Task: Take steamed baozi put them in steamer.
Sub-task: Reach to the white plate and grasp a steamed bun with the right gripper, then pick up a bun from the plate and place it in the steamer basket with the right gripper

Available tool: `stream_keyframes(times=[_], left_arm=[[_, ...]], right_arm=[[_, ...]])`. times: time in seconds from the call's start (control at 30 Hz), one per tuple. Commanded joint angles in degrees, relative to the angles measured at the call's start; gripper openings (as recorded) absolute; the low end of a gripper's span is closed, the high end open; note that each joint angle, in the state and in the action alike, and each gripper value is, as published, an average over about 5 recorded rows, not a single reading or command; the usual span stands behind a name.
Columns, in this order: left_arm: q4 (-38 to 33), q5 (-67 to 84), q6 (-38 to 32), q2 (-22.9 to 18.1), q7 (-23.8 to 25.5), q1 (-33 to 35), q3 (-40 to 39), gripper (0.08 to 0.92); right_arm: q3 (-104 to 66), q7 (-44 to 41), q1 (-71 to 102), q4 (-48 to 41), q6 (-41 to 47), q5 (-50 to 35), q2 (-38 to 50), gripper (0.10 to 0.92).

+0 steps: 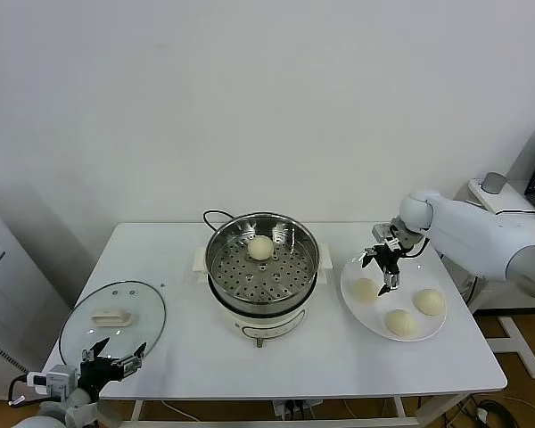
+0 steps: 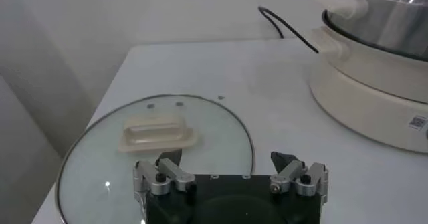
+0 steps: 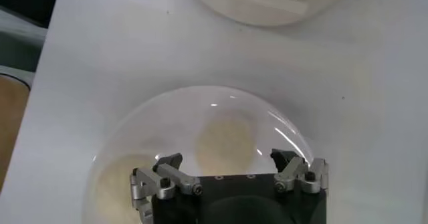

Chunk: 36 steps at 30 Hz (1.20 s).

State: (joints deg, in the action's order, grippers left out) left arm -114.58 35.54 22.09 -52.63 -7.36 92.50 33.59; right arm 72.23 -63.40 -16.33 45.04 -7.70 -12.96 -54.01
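Observation:
The steel steamer [image 1: 262,267] stands mid-table on its cream base, with one pale baozi [image 1: 260,248] on its perforated tray. Three more baozi lie on the white plate [image 1: 419,272] to the right: one at its left side [image 1: 365,289], one at the right [image 1: 429,301], one at the front [image 1: 399,322]. My right gripper [image 1: 385,267] hangs open just above the left baozi. In the right wrist view that baozi [image 3: 224,138] lies below the open right gripper [image 3: 227,160], apart from the fingers. My left gripper [image 1: 116,357] waits open at the table's front left.
A round glass lid [image 1: 112,321] with a cream handle lies flat at the front left, right ahead of the left gripper [image 2: 227,160]. The steamer's black cord [image 1: 212,216] runs behind the pot. A white stand with a monitor stands off the table's right end.

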Motion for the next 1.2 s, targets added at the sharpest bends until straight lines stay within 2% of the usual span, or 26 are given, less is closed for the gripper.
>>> stream_keyframes(times=[0.03, 0.3, 0.4, 0.53, 0.77, 0.83, 1.03, 1.2], left_arm=[[-0.07, 0.01, -0.04, 0.01, 0.03, 0.09, -0.04, 0.823], [-0.19, -0.03, -0.16, -0.08, 0.06, 0.48, -0.09, 0.823], [-0.28, -0.04, -0.21, -0.11, 0.09, 0.55, -0.13, 0.823], [-0.39, -0.03, -0.31, -0.11, 0.18, 0.6, -0.21, 0.823], [-0.53, 0.01, -0.3, -0.12, 0.15, 0.56, -0.27, 0.823], [-0.57, 0.04, -0.28, -0.11, 0.13, 0.55, -0.25, 0.823], [-0.54, 0.07, -0.04, -0.34, -0.04, 0.72, -0.17, 0.823], [-0.84, -0.33, 0.65, -1.22, -0.37, 0.74, 0.07, 0.823]], right_arm=[[-4.89, 1.14, 5.17, -3.48, 0.13, 3.48, -1.11, 0.823], [-8.45, 1.83, 6.91, -7.05, -0.66, 5.4, -3.11, 0.821], [-9.26, 2.03, 7.26, -8.0, -0.68, 5.8, -3.74, 0.797], [-9.86, 1.87, 7.48, -8.87, -0.59, 6.01, -4.32, 0.725], [-9.92, 0.79, 7.14, -8.92, -0.46, 5.94, -4.41, 0.548], [-9.41, 0.25, 6.65, -8.28, -0.28, 5.54, -4.15, 0.523], [-2.27, -2.41, -1.04, -2.48, 1.57, -0.78, -1.48, 0.471], [8.37, -5.65, -13.83, 5.8, 6.3, -11.29, 1.91, 0.467]])
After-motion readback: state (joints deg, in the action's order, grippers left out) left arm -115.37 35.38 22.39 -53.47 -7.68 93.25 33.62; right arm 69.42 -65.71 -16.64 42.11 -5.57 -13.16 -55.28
